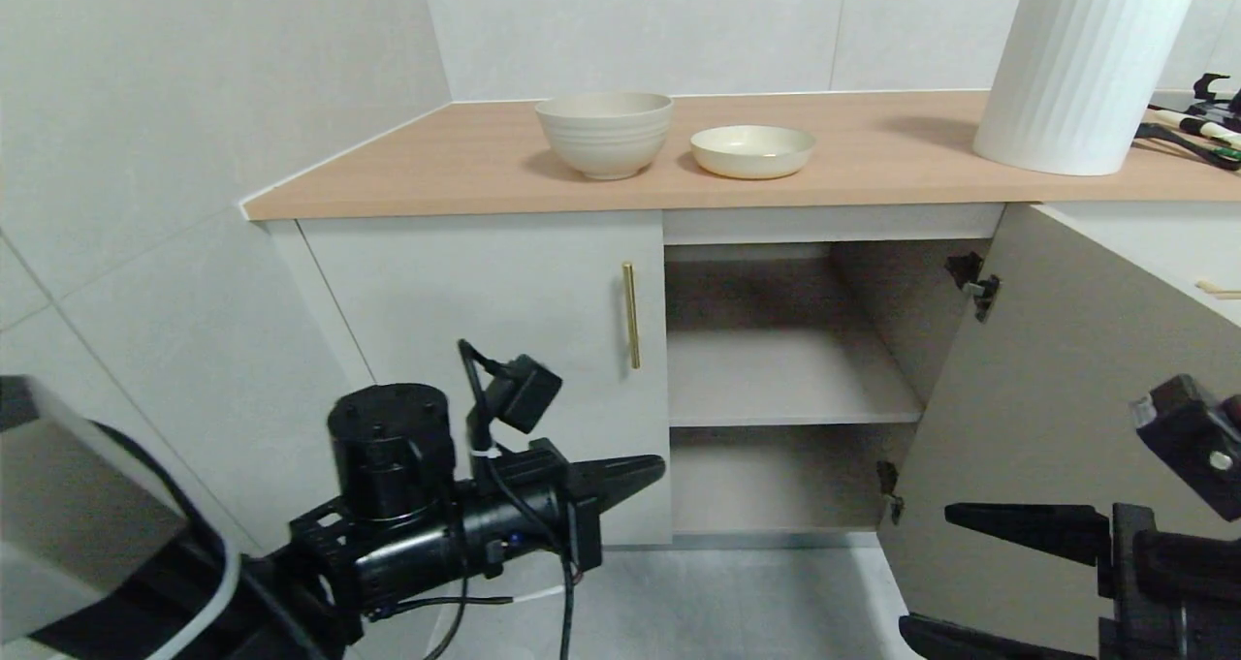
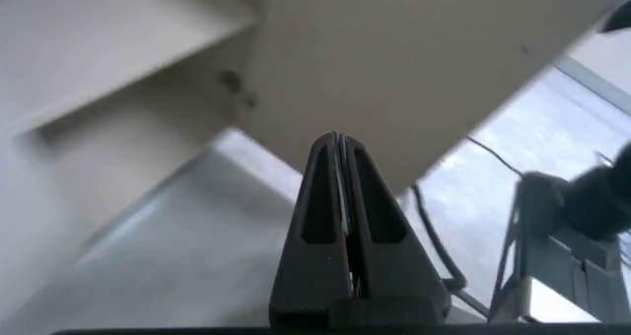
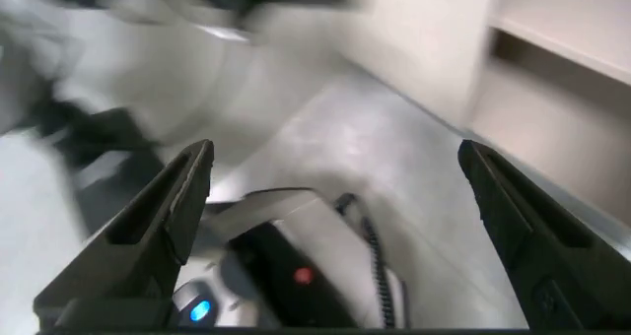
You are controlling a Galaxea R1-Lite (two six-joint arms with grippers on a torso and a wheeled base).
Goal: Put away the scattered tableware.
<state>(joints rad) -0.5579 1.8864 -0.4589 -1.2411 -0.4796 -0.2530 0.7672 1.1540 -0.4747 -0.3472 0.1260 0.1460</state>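
Wooden table (image 1: pixel 436 171): deep bowl (image 1: pixel 604 134), shallow dish (image 1: pixel 752 150) side by side. Cabinet door (image 1: pixel 1028 369) below open. Left claw (image 1: pixel 652 466) closed; right claw (image 1: pixel 926 569) spread.

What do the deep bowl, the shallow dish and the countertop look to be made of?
Deep bowl: likely ceramic or melamine, matte cream, with faint ridges round its wall.
Shallow dish: similar cream ware, slightly glossier, with a small highlight inside.
Countertop: wood or wood-look laminate, satin, with fine straight grain.
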